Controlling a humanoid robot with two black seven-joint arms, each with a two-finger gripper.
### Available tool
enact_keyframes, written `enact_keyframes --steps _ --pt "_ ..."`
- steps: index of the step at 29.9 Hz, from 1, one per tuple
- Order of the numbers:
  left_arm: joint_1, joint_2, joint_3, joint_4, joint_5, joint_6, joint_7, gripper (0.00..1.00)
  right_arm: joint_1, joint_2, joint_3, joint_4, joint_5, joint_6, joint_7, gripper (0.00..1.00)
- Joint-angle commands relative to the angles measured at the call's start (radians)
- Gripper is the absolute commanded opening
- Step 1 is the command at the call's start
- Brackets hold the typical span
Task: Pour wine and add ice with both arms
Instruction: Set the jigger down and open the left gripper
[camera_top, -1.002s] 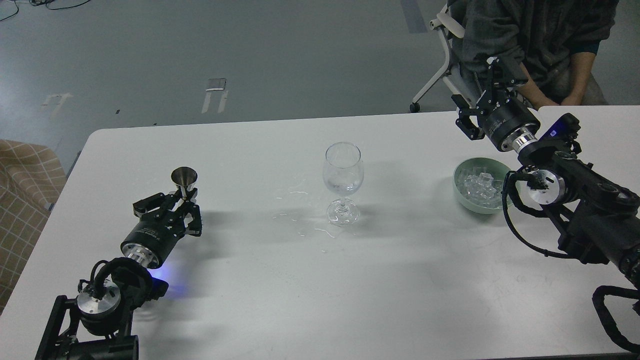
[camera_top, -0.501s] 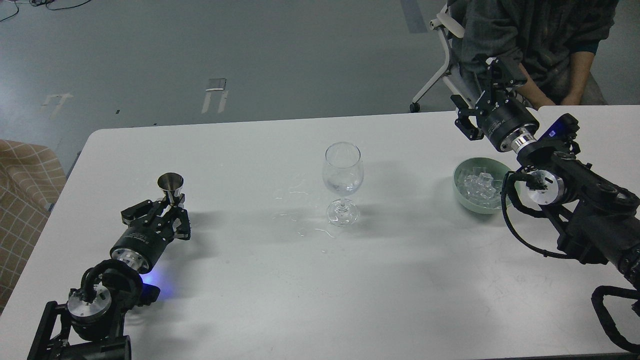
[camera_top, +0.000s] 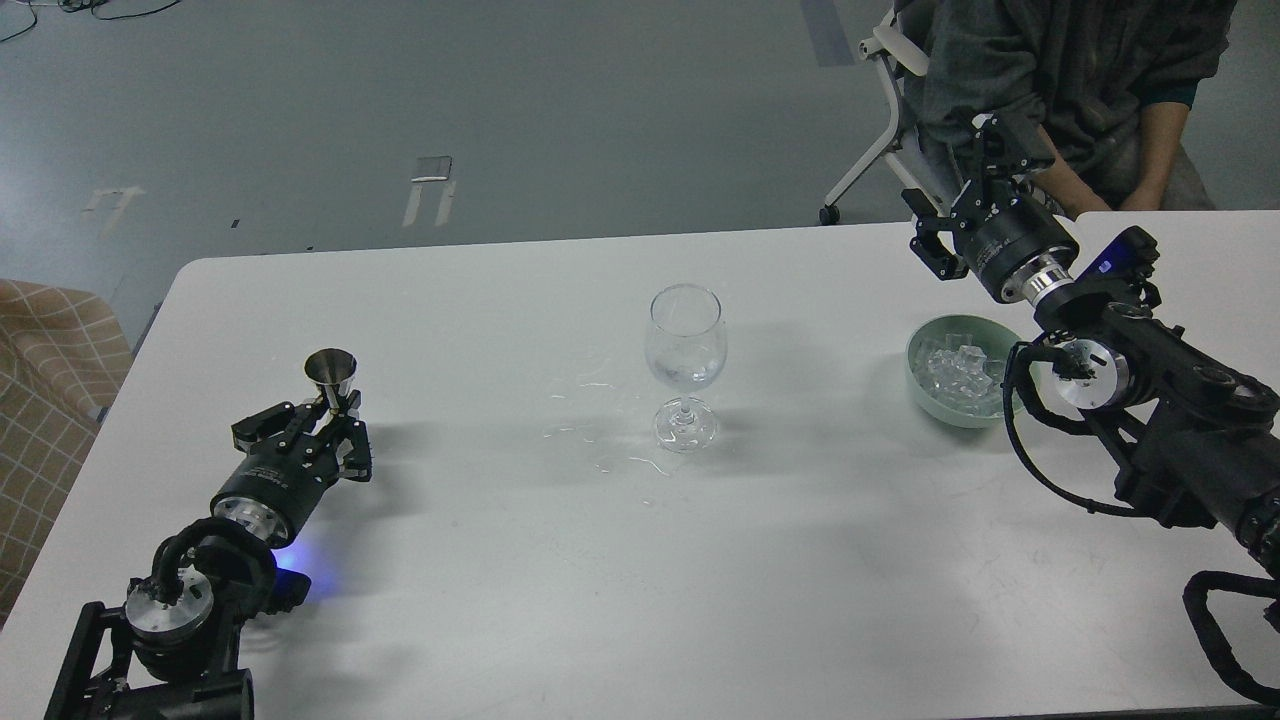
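Note:
A clear wine glass (camera_top: 685, 345) stands upright at the table's middle, with a small measure of colourless wine (camera_top: 686, 376) in the bottom of its bowl. Ice cubes (camera_top: 958, 366) lie heaped in a pale green bowl (camera_top: 915, 372) to the right. My left gripper (camera_top: 330, 412) is shut on the waist of a small steel jigger (camera_top: 331, 368), held upright at the table's left, well apart from the glass. My right gripper (camera_top: 966, 188) is open and empty, raised behind the bowl near the table's far edge.
Thin streaks of spilled clear liquid (camera_top: 600, 440) lie on the white table (camera_top: 800, 560) left of the glass foot. A seated person (camera_top: 1080, 80) and a white chair (camera_top: 885, 110) are at the back right. A checked cloth (camera_top: 45, 370) is at the left edge.
My left gripper has moved left and back toward me with the jigger, away from the glass. My right gripper has hardly moved.

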Motion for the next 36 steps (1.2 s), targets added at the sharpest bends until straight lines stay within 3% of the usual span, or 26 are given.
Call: enact_keyframes --steps 1,6,13,18,22,32,36 --pt "-0.001 0.002 0.003 0.001 0.002 0.002 -0.001 0.39 -0.001 0.000 0.000 -0.001 0.000 0.000 0.001 1.00" --pt "-0.007 0.002 0.006 0.001 0.004 0.020 -0.001 0.49 -0.001 0.000 0.000 -0.001 0.000 0.000 0.001 1.00" --pt "-0.008 0.017 0.008 0.001 0.002 0.028 0.000 0.70 -0.001 0.000 0.000 -0.001 0.000 0.000 0.001 1.00" --pt "-0.007 0.029 0.009 0.003 0.002 0.036 0.000 0.78 -0.001 0.002 0.000 -0.001 0.000 0.000 0.001 1.00" --pt "-0.007 0.037 0.009 0.003 0.004 0.039 0.000 0.95 -0.003 0.002 0.000 -0.001 0.000 0.000 0.001 1.00" --pt "0.015 0.086 -0.003 -0.011 -0.001 0.034 0.017 0.97 -0.001 0.002 0.000 -0.001 0.000 0.000 0.001 1.00" --pt "0.048 0.127 -0.006 -0.025 -0.021 0.023 0.049 0.97 -0.001 0.000 0.000 0.001 0.002 0.000 0.001 1.00"
